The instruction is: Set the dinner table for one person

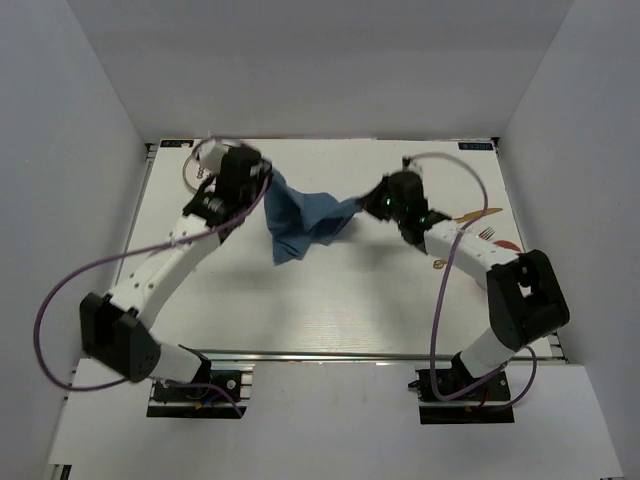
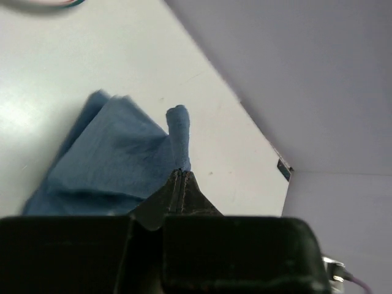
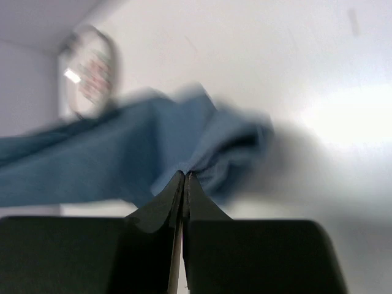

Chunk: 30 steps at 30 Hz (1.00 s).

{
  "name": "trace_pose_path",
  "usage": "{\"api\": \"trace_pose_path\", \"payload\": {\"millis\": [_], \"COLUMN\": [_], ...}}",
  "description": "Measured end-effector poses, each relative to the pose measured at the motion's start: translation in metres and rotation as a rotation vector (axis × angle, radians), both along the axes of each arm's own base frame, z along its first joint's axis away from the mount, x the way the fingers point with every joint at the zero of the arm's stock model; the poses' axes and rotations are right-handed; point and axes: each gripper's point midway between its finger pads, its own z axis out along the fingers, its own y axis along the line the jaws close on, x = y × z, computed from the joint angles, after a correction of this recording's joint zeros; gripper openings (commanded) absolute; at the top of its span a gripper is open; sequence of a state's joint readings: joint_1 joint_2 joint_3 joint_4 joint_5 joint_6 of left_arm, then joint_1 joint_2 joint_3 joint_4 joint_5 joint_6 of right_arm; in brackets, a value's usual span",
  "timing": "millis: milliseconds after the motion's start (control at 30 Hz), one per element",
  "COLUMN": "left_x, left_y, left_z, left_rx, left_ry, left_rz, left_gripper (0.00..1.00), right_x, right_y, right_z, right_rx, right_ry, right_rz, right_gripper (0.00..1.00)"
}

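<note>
Two hands, I see, each pinched tight on the blue cloth [image 1: 300, 222]: left hand [image 1: 268, 186] and right hand [image 1: 366, 206] hold it sagging between them over the white bench [image 1: 300, 300], far half.

Three plain walls of pale grey close the scene like a booth: the left wall [image 1: 60, 200], the back wall [image 1: 320, 60] and the right wall [image 1: 590, 200], all bare and matte. Between them stands the dinner table [image 1: 330, 310], white with a faint plank grain, and its far edge meets the back wall. A metal rail [image 1: 330, 355] runs along its near edge, and a white board [image 1: 330, 425] lies just in front of it. A small dark label [image 1: 478, 146] sits at the far right corner. The light is soft and even, with weak shadows; in the right wrist view a bright glare [image 3: 349, 116] lies on the tabletop
</note>
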State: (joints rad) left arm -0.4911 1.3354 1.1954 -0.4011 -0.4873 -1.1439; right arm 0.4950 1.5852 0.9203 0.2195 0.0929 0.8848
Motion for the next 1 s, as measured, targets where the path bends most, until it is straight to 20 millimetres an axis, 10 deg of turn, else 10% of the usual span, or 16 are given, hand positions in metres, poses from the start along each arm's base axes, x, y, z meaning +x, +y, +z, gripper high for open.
{"api": "trace_pose_path", "payload": {"millis": [267, 400, 500, 800, 1000], "left_x": [0.125, 0.14, 0.127, 0.022, -0.082], "left_y": [-0.036, -0.028, -0.017, -0.011, 0.011], "left_z": [0.182, 0.204, 0.181, -0.02, -0.163], "left_rx": [-0.025, -0.013, 0.01, -0.034, -0.07], "left_ry": [-0.34, -0.436, -0.434, -0.238, 0.042], "left_rz": [-0.066, -0.08, -0.077, -0.18, -0.194], "left_gripper": [0.0, 0.0, 0.0, 0.0, 0.0], "right_x": [0.124, 0.15, 0.144, 0.018, -0.052], "right_y": [-0.028, -0.059, -0.083, -0.107, -0.106], "right_z": [0.278, 0.334, 0.302, 0.051, 0.007], "right_rx": [0.025, -0.008, -0.042, -0.056, -0.023], "right_ry": [-0.48, -0.587, -0.524, -0.031, 0.024], "right_rz": [0.039, 0.069, 0.09, 0.163, 0.211], "right_gripper": [0.0, 0.0, 0.0, 0.0, 0.0]}}
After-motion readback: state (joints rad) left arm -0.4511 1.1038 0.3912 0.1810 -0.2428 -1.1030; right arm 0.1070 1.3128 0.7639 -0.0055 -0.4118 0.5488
